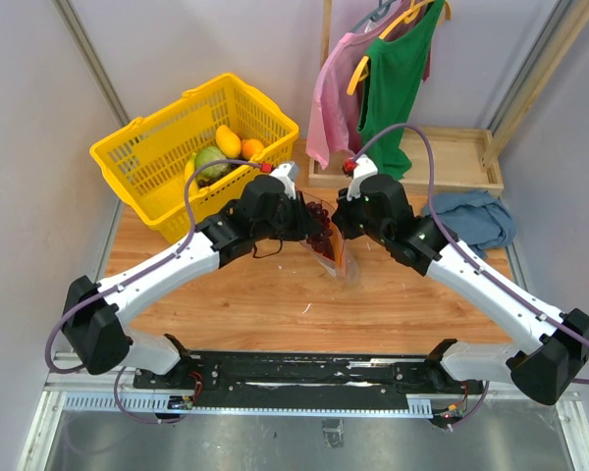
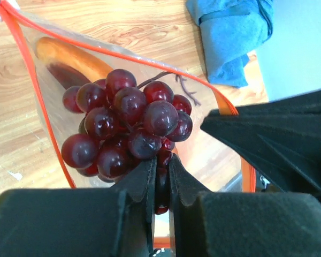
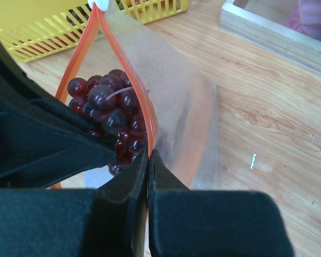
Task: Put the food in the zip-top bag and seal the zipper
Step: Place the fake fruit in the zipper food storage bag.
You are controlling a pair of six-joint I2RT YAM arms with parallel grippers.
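The clear zip-top bag [image 1: 340,257] hangs open between both arms at the table's middle. My left gripper [image 2: 160,171] is shut on the dark purple grape bunch [image 2: 125,128] and holds it in the bag's open mouth. A long orange-brown piece [image 2: 69,59] lies inside the bag below the grapes. My right gripper [image 3: 148,158] is shut on the red-orange zipper strip [image 3: 134,96] and holds the mouth up. The grapes [image 3: 107,107] show through the mouth in the right wrist view. The bag's clear wall [image 3: 187,123] hangs beside my right fingers.
A yellow plastic basket [image 1: 137,157] with more toy fruit stands at the back left. A wooden stand [image 1: 461,162] with hanging clothes is at the back right. A blue cloth [image 1: 476,216] lies at the right, also in the left wrist view [image 2: 230,32].
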